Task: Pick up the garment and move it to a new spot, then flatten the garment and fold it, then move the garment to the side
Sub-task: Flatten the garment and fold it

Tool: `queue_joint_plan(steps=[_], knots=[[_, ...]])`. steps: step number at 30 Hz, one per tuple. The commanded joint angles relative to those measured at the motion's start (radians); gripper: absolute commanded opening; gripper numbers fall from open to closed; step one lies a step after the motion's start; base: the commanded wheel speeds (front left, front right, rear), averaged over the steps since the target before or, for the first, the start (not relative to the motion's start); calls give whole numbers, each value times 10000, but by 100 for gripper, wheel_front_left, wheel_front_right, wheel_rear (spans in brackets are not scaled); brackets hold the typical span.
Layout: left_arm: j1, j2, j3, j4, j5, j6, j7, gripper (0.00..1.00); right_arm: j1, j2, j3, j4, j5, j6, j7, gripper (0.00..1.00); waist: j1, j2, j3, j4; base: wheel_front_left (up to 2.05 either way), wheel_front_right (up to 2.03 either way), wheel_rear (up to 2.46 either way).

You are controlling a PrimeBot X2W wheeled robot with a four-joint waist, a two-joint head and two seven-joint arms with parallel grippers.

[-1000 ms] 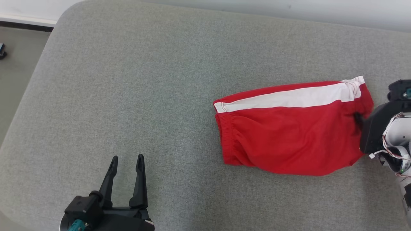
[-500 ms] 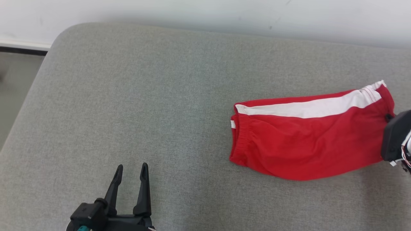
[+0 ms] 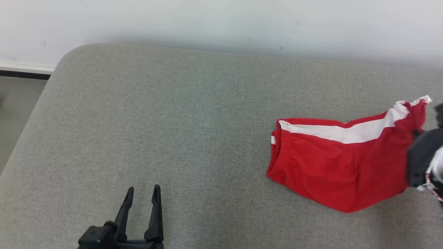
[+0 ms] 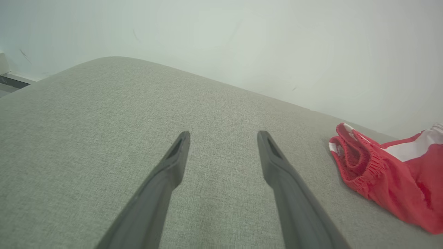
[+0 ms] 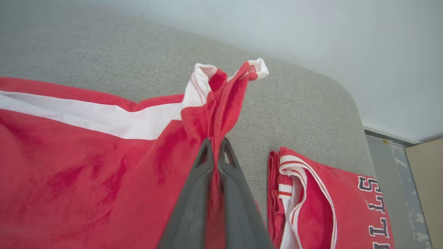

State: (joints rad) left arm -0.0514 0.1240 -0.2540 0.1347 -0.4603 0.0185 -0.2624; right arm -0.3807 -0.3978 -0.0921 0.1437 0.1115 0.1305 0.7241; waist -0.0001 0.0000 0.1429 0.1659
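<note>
The garment (image 3: 332,166) is a pair of red shorts with a white side stripe, lying on the grey cushion at the right of the head view. My right gripper (image 5: 214,147) is shut on the garment (image 5: 104,155), pinching a bunched hem edge that rises past the fingertips. In the head view its dark body (image 3: 424,157) sits at the garment's right end, which is lifted off the cushion. My left gripper (image 3: 142,195) hovers open and empty over bare cushion at the lower left. The left wrist view shows the garment's elastic waistband (image 4: 367,166) to the right of that gripper (image 4: 223,138).
A second red folded garment (image 5: 325,204) with white trim and dark letters lies on the cushion just right of my right fingers. The grey cushion (image 3: 155,121) has a rounded far-left corner, a white wall behind and floor (image 3: 17,107) to the left.
My right gripper closed on the garment's right edge and raised it, bunching the hem. The head camera tilted up, showing more wall. The left gripper stayed open.
</note>
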Motion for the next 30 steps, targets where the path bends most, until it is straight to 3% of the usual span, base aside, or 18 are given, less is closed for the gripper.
queue_joint_plan(steps=[1,7,20,29,30], knots=[[104,-43,18,42,121,-11,-28,100,79,117,169,-143,88,2,69,0,1,0,-34,27,0,0,0],[83,-79,105,124,166,-82,-28,100,-290,424,1490,-397,541,2,353,0,1,0,-99,157,0,0,0],[186,-270,123,249,203,-269,-28,100,-1633,1264,3737,1507,1137,2,-326,0,1,0,-107,794,0,0,0],[268,-378,242,258,249,-289,-28,100,-2009,1635,4529,2457,1676,2,-782,3,1,0,-48,867,0,0,0],[258,-386,252,264,261,-306,-28,100,-2025,1697,4546,2561,1784,2,-858,81,1,0,-40,857,0,0,0]])
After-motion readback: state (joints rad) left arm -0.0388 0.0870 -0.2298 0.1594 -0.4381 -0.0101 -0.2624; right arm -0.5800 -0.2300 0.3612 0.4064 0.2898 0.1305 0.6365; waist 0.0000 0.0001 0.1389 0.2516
